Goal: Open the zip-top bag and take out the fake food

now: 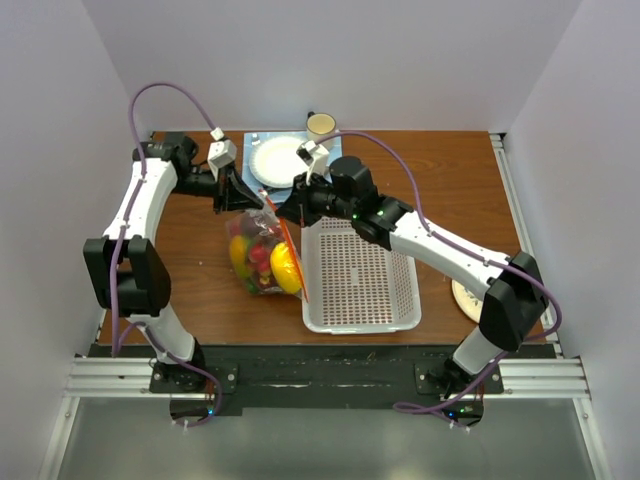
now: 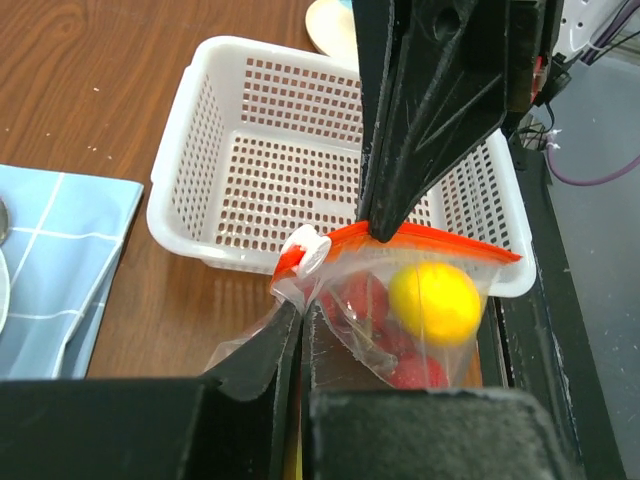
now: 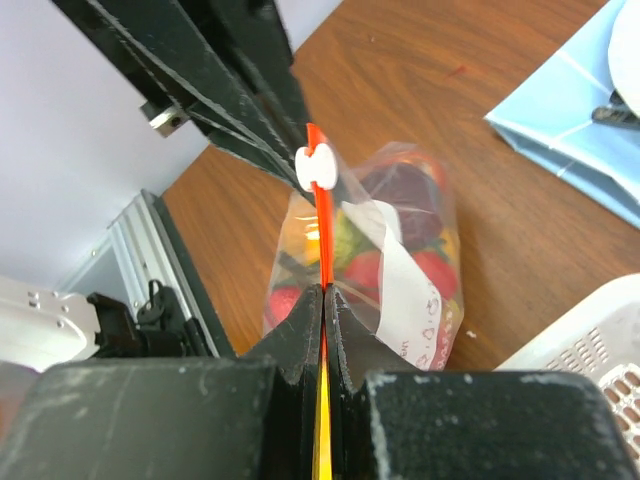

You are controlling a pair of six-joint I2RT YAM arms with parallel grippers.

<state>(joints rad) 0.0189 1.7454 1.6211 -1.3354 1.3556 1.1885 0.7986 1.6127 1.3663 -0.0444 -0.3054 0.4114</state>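
Now right jaws are clamping the strip point(image 3: 323, 235) of the bag point(image 1: 262, 258), left jaws pinching plastic beside the slider point(image 3: 318, 165). Together they are likely tensioning it for unzipping.

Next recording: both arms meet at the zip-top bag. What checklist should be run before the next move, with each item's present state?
1. Right tool shut on the bag's orange strip: ok.
2. Left tool shut on the bag's edge beside the white slider: ok.
3. Left tool pinching the slider itself: not ok.
4. Zip open: not ok; the strip looks shut along its length.
5. Food all inside the bag, none spilled: ok.
6. Basket beside the bag, close to both arms: ok.
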